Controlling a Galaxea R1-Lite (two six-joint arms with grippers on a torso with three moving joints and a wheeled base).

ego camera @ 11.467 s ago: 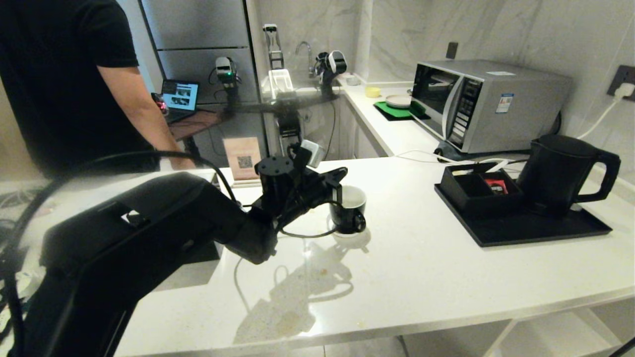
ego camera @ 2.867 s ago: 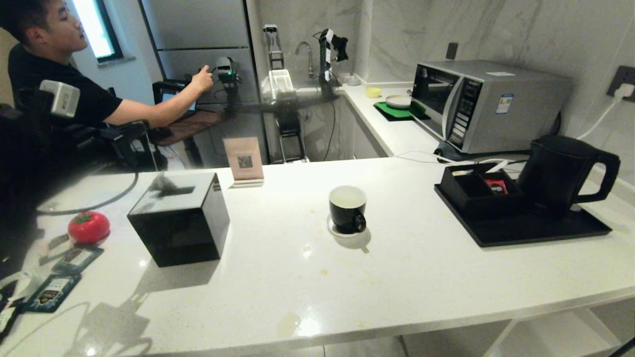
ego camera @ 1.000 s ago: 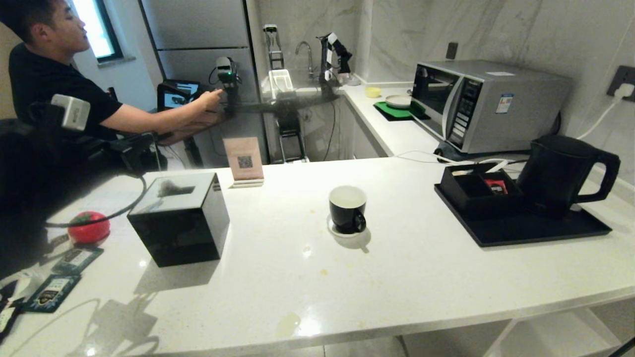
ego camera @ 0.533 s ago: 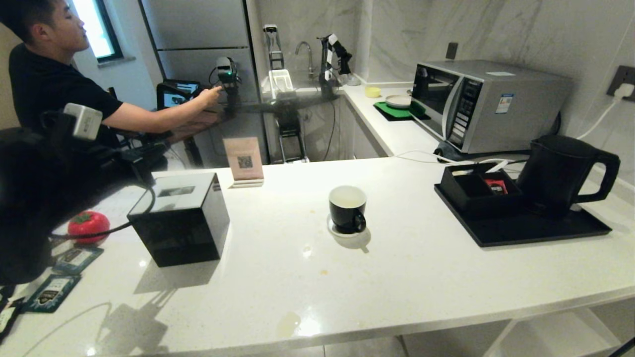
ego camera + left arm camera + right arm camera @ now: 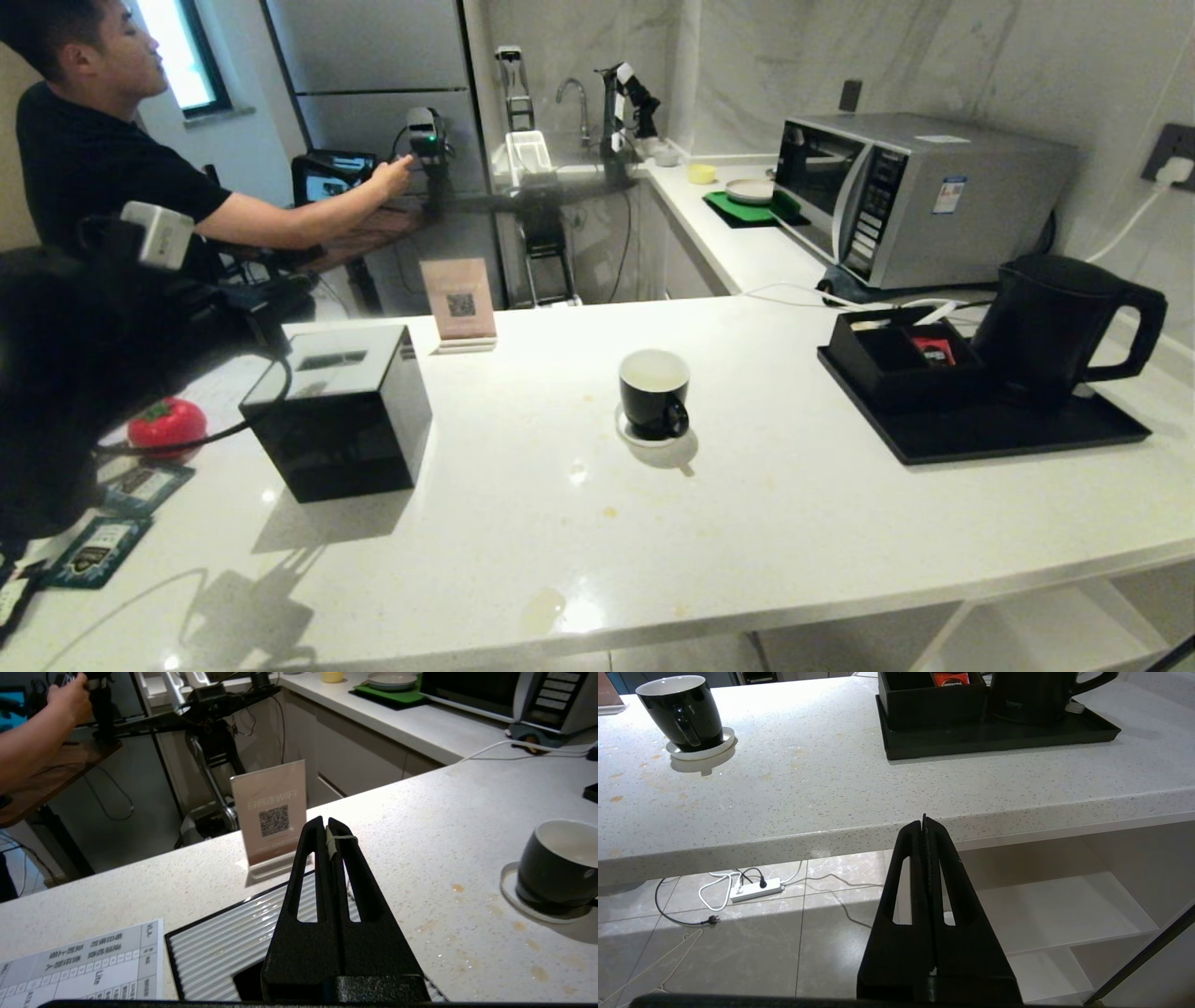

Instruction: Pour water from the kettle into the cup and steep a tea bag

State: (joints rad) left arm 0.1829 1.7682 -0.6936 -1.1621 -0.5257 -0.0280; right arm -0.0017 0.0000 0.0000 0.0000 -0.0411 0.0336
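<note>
Cup (image 5: 653,392) mid-counter, box (image 5: 338,411) to its left, kettle (image 5: 1060,322) on tray (image 5: 980,434) far right, apparently on its base.

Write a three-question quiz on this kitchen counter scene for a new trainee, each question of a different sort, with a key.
1. True or false: the kettle stands on the black tray.
2. The cup rests on: A) a white coaster; B) the black tray; C) the black box.
3. Fill in: the left gripper is shut on a thin pale ____.

Key: 1 true; 2 A; 3 string.
</note>
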